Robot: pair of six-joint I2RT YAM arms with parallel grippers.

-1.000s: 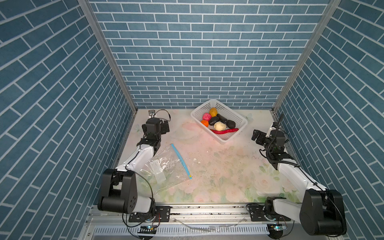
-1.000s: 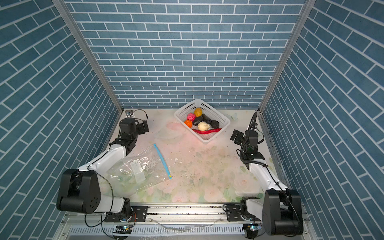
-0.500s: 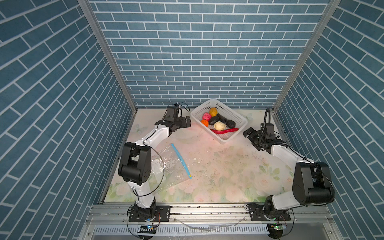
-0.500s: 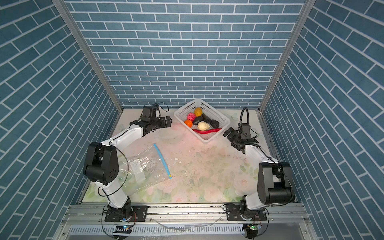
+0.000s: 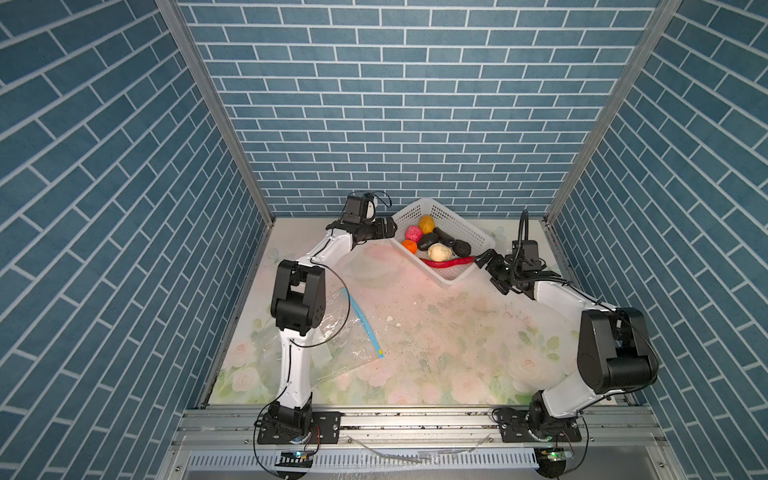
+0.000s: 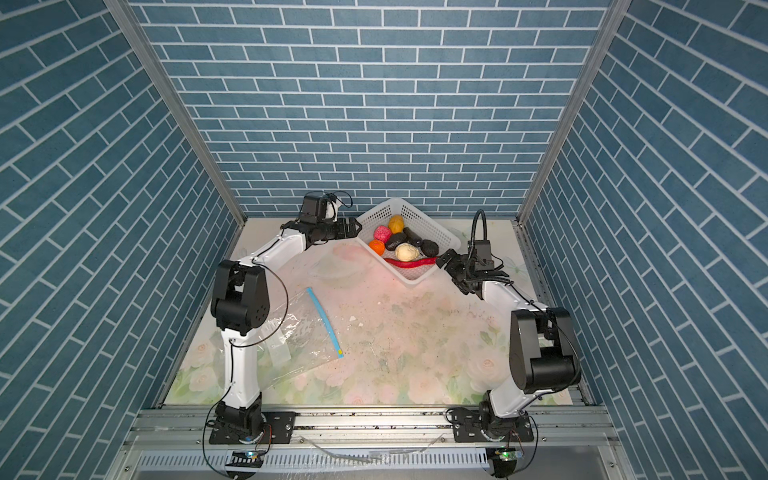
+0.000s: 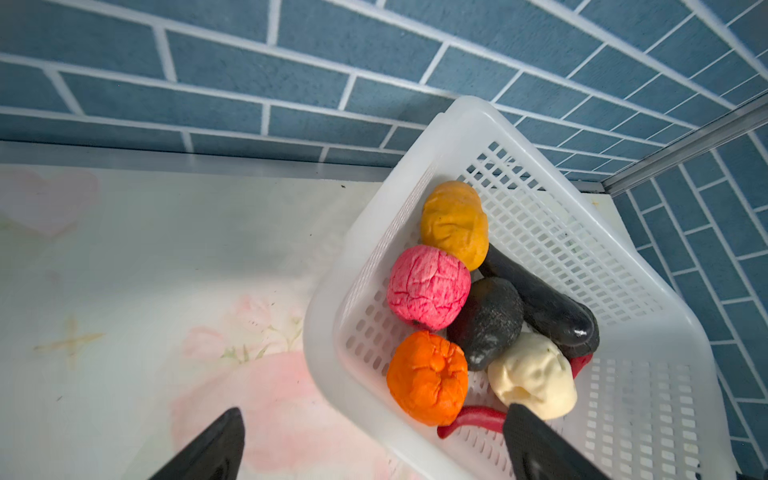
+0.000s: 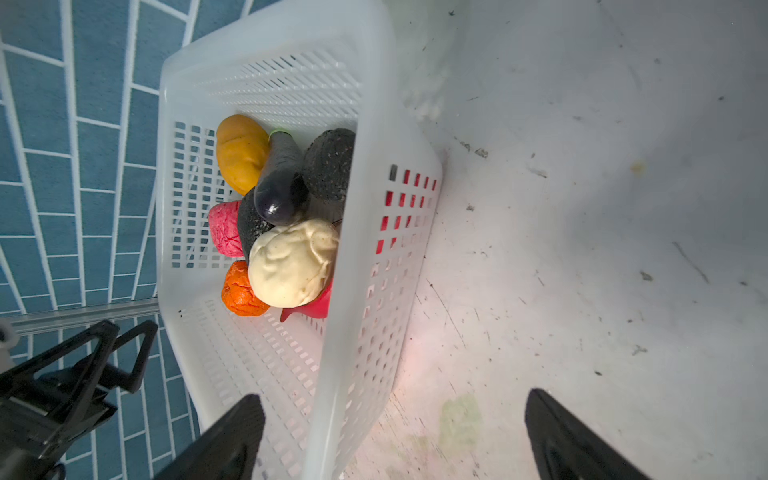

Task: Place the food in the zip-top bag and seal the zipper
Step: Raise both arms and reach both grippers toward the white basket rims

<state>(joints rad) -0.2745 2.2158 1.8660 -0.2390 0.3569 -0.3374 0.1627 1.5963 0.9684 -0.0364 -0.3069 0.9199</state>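
The white basket (image 5: 462, 223) stands on the flowered table (image 5: 440, 332) and all the food is inside it. The cream ball (image 5: 439, 252) lies beside the long red strip (image 5: 446, 262). The pink ball (image 5: 413, 233), the orange piece (image 5: 409, 247), the yellow piece (image 5: 427, 223) and the black ovals (image 5: 428, 240) are packed together with it.

The left gripper (image 7: 374, 446) is at one corner of the basket with its fingers spread wide and nothing between them except the basket's rim. One finger is over the table and the other over the basket's inside. The right gripper (image 8: 390, 440) is at the opposite side of the basket, also fully spread and gripping nothing, with the basket's wall between its fingers. I cannot tell if either gripper touches the basket.

The zip-top bag (image 5: 340, 345) lies flat on the table, well apart from the basket and partly hidden behind the left arm. The zipper (image 5: 362, 320) runs along the bag's edge nearer to the basket, and the slider (image 5: 381, 353) is at the end farther from the basket.
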